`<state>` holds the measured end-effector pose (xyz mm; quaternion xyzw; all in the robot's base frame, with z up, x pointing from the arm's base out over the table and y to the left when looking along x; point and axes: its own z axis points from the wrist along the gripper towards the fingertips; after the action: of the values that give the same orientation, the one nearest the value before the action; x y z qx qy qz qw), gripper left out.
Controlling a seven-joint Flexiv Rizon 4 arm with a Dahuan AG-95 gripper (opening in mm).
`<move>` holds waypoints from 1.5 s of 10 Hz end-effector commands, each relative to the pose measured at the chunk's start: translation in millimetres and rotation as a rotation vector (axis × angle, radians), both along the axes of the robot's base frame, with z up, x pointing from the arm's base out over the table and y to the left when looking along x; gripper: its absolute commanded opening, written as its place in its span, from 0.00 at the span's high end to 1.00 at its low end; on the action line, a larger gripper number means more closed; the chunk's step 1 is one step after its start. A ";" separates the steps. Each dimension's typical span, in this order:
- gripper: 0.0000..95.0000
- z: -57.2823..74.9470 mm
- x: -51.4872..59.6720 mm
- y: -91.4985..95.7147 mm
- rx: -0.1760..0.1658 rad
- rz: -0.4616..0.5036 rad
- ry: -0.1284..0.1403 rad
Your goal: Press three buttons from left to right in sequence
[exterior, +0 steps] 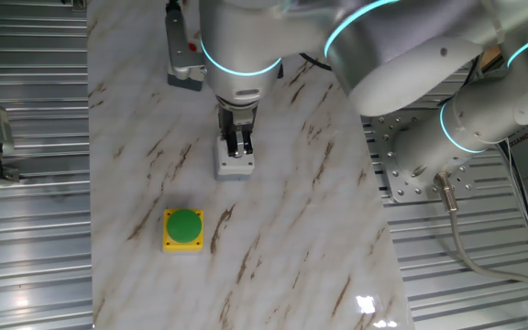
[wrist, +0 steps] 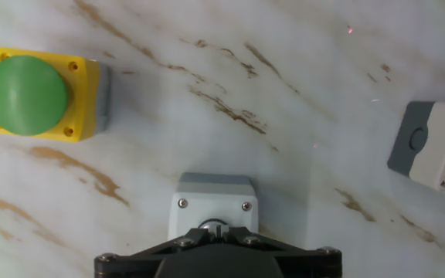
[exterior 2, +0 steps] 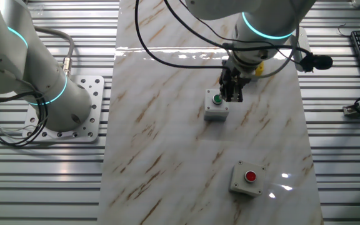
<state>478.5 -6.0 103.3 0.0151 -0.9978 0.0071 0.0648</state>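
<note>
Your two-finger gripper [exterior 2: 232,95] hangs over the middle grey box with the small dark-green button [exterior 2: 217,98] on the marble-patterned table [exterior 2: 167,137]; you cannot tell how far the jaws are parted. The box looks light and may skid, so press straight down on the stiff button cap, not the casing.

The tool [wrist: 215,259] fills the bottom centre, its dark body covering the near edge of a grey box [wrist: 213,202] directly ahead of it; only a sliver of that box's button shows at the tool's tip. A yellow box [wrist: 46,94] with a large green dome sits far ahead to the left. Another grey box [wrist: 433,147] lies to the right, partly cut off. All rest on the marbled counter [wrist: 284,93].
</note>
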 end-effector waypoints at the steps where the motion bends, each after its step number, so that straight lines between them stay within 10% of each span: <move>1: 1.00 -0.4 -1.9 3.5 -0.007 -0.007 -0.004; 15: 1.00 -5.2 -2.4 1.8 -0.012 0.016 -0.005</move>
<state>476.0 -4.1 97.5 0.0228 -0.9977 0.0116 0.0626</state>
